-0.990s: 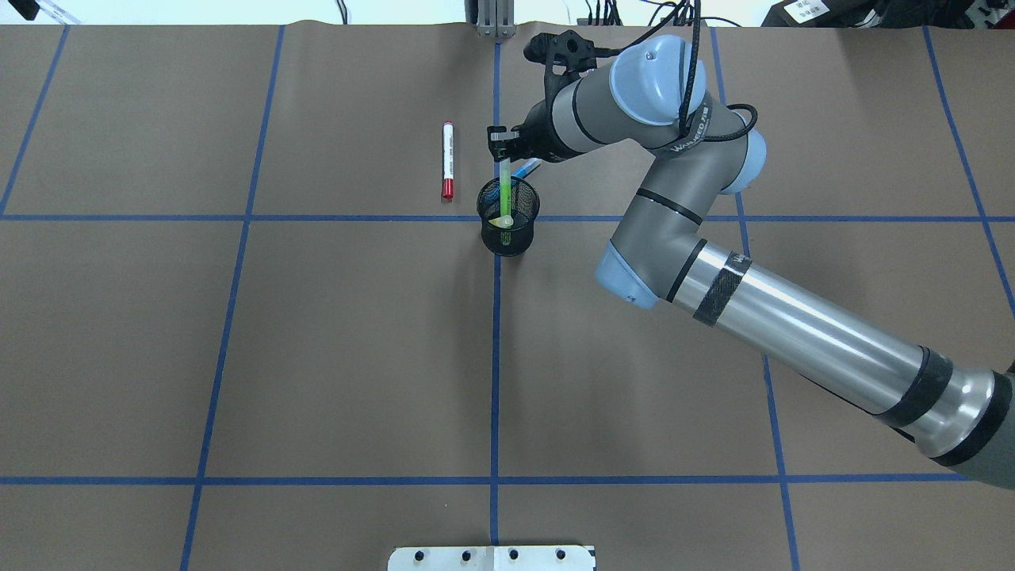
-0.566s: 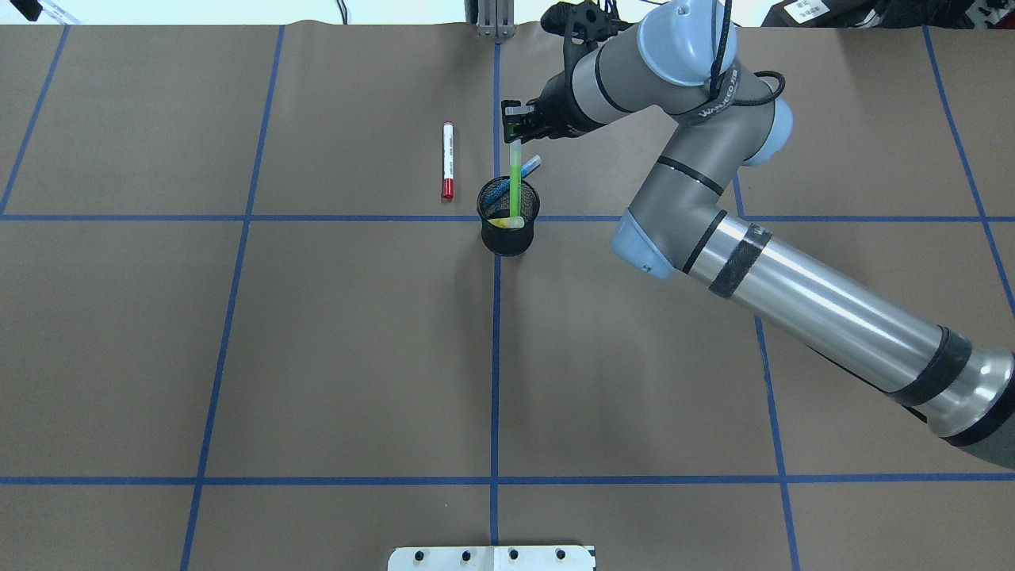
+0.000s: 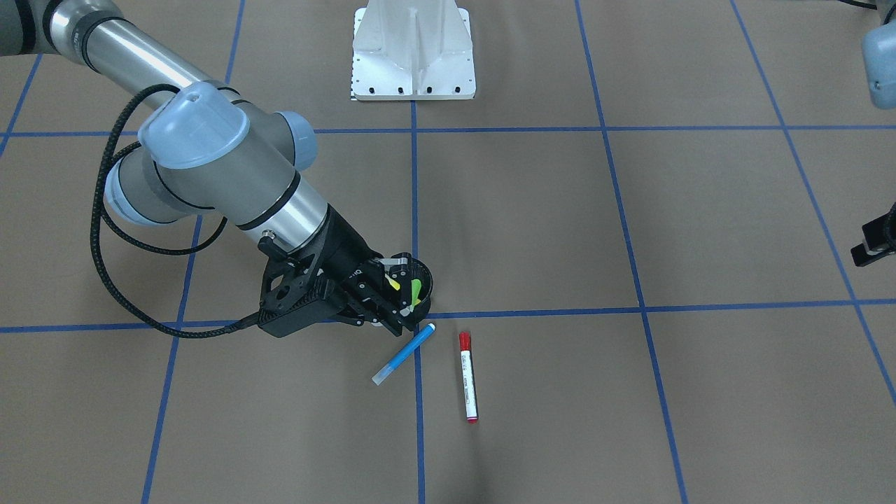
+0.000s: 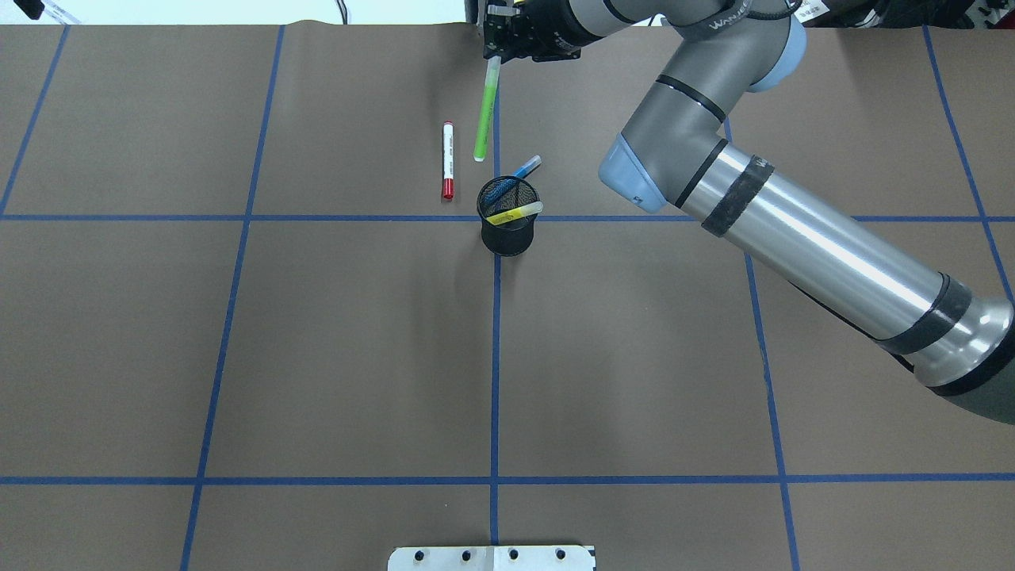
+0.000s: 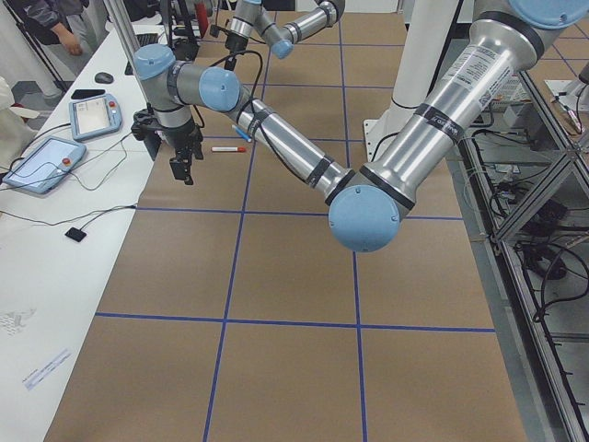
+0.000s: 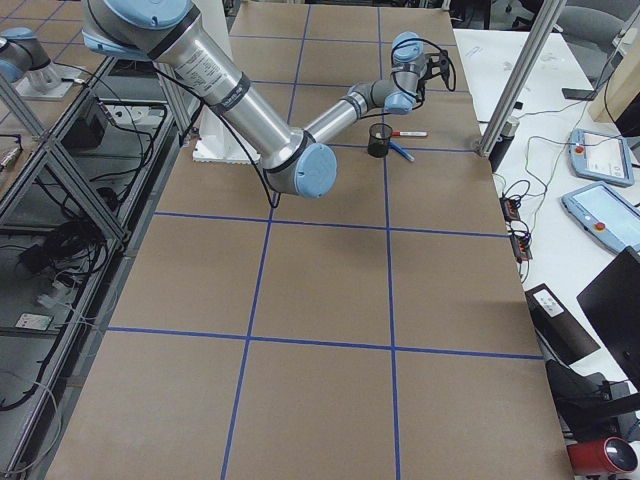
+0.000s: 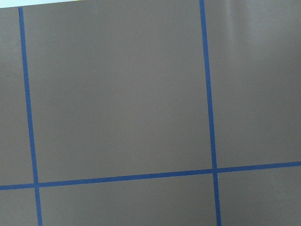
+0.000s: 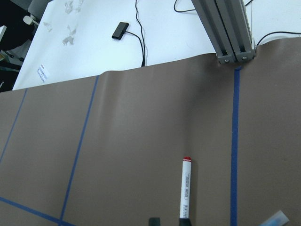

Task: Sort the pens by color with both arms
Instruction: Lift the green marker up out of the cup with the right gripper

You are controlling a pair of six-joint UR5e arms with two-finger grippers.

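Note:
My right gripper (image 4: pixel 495 46) is shut on the top end of the green highlighter (image 4: pixel 484 111) and holds it hanging above the table, beyond the black mesh cup (image 4: pixel 509 234). The yellow highlighter (image 4: pixel 515 212) leans inside the cup. The blue highlighter (image 4: pixel 525 168) lies on the table just behind the cup. The red-capped white marker (image 4: pixel 448 159) lies to the cup's left. In the front-facing view the right gripper (image 3: pixel 400 297) covers most of the cup, with the blue highlighter (image 3: pixel 404 353) and red-capped marker (image 3: pixel 467 378) in front. Only a black part of the left gripper (image 3: pixel 873 245) shows at the edge.
The brown table cover has a blue tape grid (image 4: pixel 496 357). The white pedestal base (image 3: pixel 413 52) stands at the robot's side. A metal post (image 8: pixel 230 28) stands at the table's far edge, with a white bench and cables beyond it.
My right gripper has lifted the green highlighter out of the mesh cup and carried it up and toward the table's far edge. The yellow highlighter has stayed in the cup.

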